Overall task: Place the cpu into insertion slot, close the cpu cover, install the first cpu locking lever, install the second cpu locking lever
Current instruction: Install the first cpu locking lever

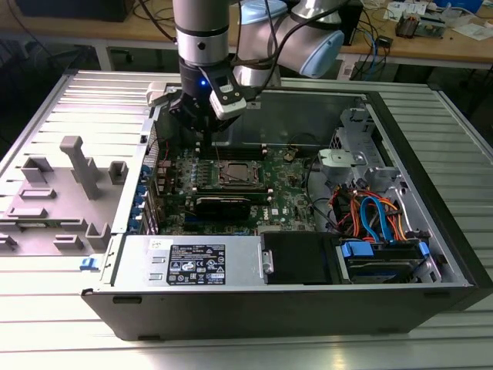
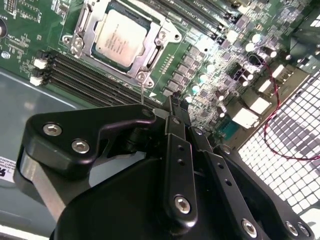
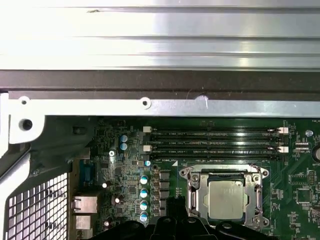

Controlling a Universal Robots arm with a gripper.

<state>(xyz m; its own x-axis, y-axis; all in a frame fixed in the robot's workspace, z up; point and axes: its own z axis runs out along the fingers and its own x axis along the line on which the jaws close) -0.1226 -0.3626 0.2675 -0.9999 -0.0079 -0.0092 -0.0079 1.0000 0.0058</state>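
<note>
The cpu lies flat in the insertion slot, near the middle of the green circuit board and toward its far edge in the exterior view. The cpu cover lies down around it (the dull metal top shows through the cut-out). Long black memory slots run just beside the slot. The gripper hovers near one corner of the slot, its fingers drawn together with nothing held between them.

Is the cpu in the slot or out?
In. The cpu lies flat inside the slot, with the silver rim around it on all sides.
</note>
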